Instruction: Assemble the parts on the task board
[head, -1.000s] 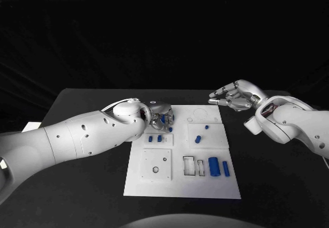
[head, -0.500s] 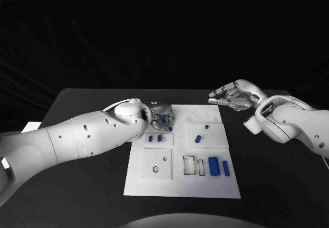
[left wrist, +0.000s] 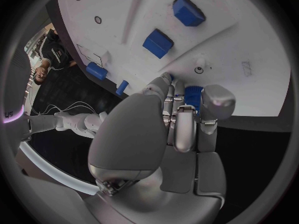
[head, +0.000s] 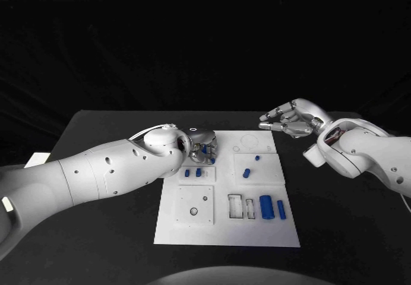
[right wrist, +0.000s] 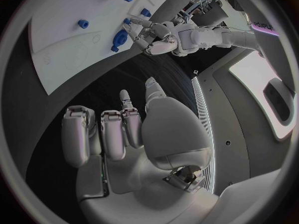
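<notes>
At about 11 o'clock on the task board [head: 257,231], the left robot hand [head: 202,146] is seen with its fingers curled around a blue part [left wrist: 194,95], which is pinched between the fingertips just above the white surface. Compared with the pictures taken a moment earlier, almost nothing has been displaced: the left arm has stayed over the same corner, and the loose parts are found in the same places. This is judged as a slow, fine step, probably the seating of the held part into its place on the board, not a transport. The right robot hand [head: 291,120] is kept above the tabletop [head: 111,142] near the board's 1 o'clock corner, half curled and holding nothing. Two small blue pieces [head: 193,173] lie just beside the left robot hand, toward 6 o'clock, and two long blue cylinders [head: 273,208] lie at about 4 o'clock on the board. Most parts are not yet assembled, so the task is judged to be at an early stage.
</notes>
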Controlling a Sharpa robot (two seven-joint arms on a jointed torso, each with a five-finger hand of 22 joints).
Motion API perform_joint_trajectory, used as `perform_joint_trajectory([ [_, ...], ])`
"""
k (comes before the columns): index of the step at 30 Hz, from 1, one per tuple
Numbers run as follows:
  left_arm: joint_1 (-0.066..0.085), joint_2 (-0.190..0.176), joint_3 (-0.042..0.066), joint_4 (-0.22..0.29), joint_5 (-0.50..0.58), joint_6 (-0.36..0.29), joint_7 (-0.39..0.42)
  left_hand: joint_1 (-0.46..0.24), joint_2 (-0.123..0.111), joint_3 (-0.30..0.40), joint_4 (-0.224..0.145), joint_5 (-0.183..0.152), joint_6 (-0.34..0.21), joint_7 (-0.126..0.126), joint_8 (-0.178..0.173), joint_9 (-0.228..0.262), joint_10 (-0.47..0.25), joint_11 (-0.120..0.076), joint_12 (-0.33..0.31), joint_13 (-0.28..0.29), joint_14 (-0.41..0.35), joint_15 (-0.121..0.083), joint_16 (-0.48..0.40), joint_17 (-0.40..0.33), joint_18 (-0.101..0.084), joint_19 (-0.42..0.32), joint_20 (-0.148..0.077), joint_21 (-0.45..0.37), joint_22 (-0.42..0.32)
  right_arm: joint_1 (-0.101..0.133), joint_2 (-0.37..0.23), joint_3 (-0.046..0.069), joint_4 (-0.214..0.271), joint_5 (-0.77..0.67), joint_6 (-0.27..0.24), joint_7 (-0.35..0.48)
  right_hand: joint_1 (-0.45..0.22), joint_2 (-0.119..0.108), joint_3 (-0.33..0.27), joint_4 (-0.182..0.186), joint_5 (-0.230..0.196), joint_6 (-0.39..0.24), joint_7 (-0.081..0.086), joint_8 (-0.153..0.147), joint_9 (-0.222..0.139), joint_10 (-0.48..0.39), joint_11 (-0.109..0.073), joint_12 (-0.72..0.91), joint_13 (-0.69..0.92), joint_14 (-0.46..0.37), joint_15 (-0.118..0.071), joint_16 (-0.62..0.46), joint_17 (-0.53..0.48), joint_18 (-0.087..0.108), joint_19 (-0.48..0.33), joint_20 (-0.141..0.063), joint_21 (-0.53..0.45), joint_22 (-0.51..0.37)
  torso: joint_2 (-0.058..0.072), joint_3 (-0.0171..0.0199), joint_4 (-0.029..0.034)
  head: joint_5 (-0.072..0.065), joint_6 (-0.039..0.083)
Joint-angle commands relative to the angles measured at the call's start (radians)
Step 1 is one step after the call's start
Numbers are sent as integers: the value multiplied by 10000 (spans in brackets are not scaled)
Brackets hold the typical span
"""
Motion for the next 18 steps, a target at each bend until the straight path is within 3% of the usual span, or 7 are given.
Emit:
perform_joint_trajectory([
  [1, -7, 25, 5, -1, -10, 273, -14, 42, -86, 62, -8, -70, 80, 11, -45, -15, 72, 2, -47, -17, 477, -94, 48, -16, -42, 253, -80, 10, -2, -7, 4, 1, 14, -15, 135, 87, 63, 58, -73, 14, 49, -20, -73, 55, 15, 165, -1, -51, 1534, 695, -2, -46, 940, 120, -46, -30, -33, -14, -1, 3, 7, -10, -21],
  [18, -32, 74, 3, -37, 49, 364, -73, -102, -281, 425, -64, -88, -113, 10, -440, -129, 88, 70, -435, -198, 463, -13, 72, -90, -31, 235, -43, -135, -95, -7, 6, 1, 25, -15, 133, 89, 77, 71, -81, 10, 58, -19, -73, 57, 15, 171, -1, -38, 1542, 695, -2, -49, 936, 120, -45, -30, -34, -13, -6, 3, 3, -29, -31],
])
